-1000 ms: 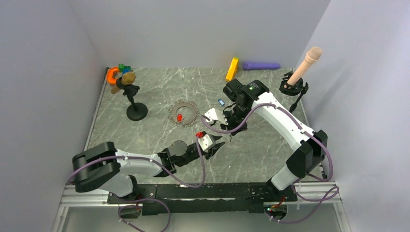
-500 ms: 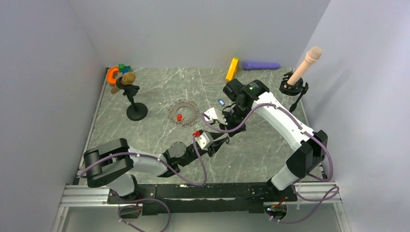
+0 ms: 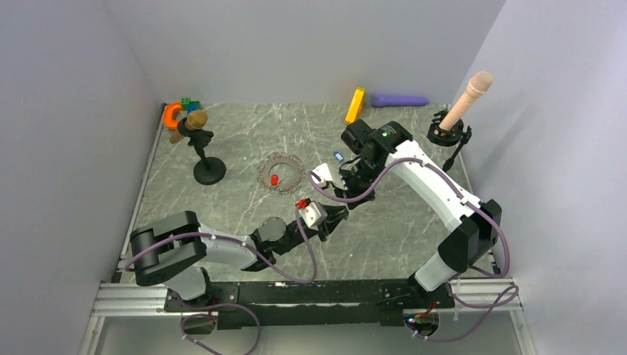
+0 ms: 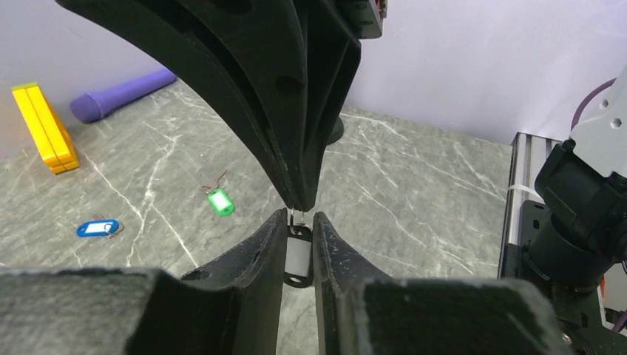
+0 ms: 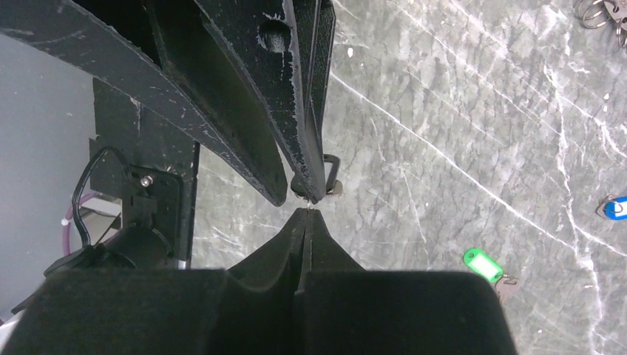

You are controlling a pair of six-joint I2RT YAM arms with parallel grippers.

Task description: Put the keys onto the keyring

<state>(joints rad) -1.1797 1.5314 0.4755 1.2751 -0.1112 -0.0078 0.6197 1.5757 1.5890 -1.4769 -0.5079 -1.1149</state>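
Pale walls enclose a grey marbled table [image 3: 236, 140]. The large flat ring edged with small metal rings, the keyring [image 3: 282, 172], lies left of centre, well apart from both grippers, with a small red key tag [image 3: 274, 180] inside its outline. The left gripper [image 4: 299, 216] is closing on the sides of a tiny black-rimmed key tag [image 4: 298, 255]. The right gripper [image 5: 305, 216], fingers pressed together, meets that tag's thin metal loop. A green key tag [image 4: 219, 201] and blue key tag [image 4: 97, 228] lie loose. The handover probably goes best if one grip is firm before the other lets go.
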